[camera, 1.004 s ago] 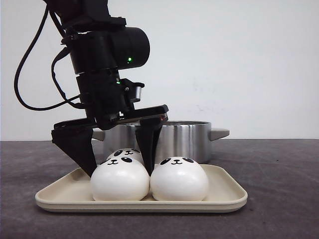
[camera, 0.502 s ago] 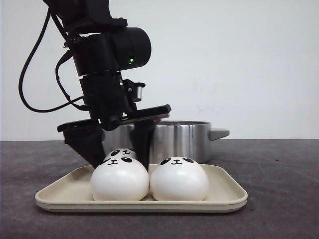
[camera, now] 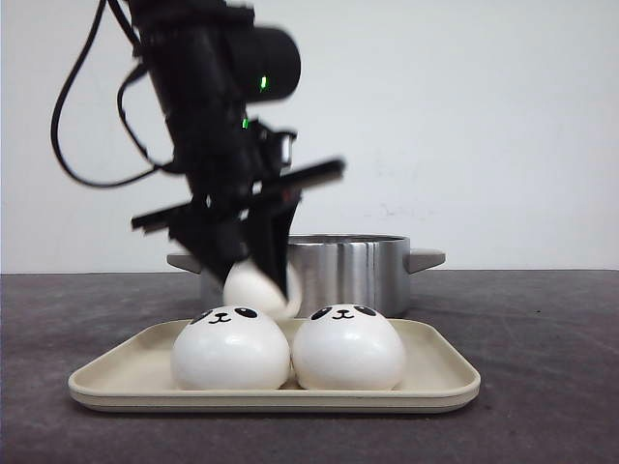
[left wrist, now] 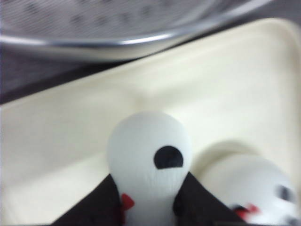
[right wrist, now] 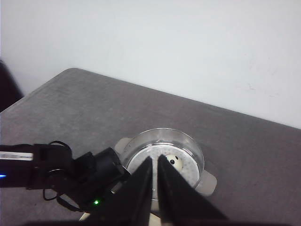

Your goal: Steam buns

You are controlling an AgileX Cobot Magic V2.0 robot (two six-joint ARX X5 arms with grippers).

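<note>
The buns sit in three places relative to the cream tray (camera: 435, 382): two panda-faced buns rest side by side on the tray, touching each other, the left bun (camera: 230, 348) and the right bun (camera: 348, 346); a third, lifted bun (camera: 256, 288) hangs above the tray's rear part, clear of its surface; a fourth bun (right wrist: 174, 162) lies inside the steel pot (camera: 353, 271) that stands just behind the tray on the dark tabletop (camera: 542, 338). The left end effector (camera: 242, 253) is clenched on the lifted bun, its black fingers (left wrist: 99, 205) pressing both sides so that the bun bulges out beyond the fingertips, one black patch of its face showing in the left wrist view. The lifted bun is between the tray and the pot's rim, above the left bun and slightly behind it. The right end effector (right wrist: 154, 181) hovers high above the pot, well apart from the tray, its fingers nearly together with only a thin gap and nothing between them.
</note>
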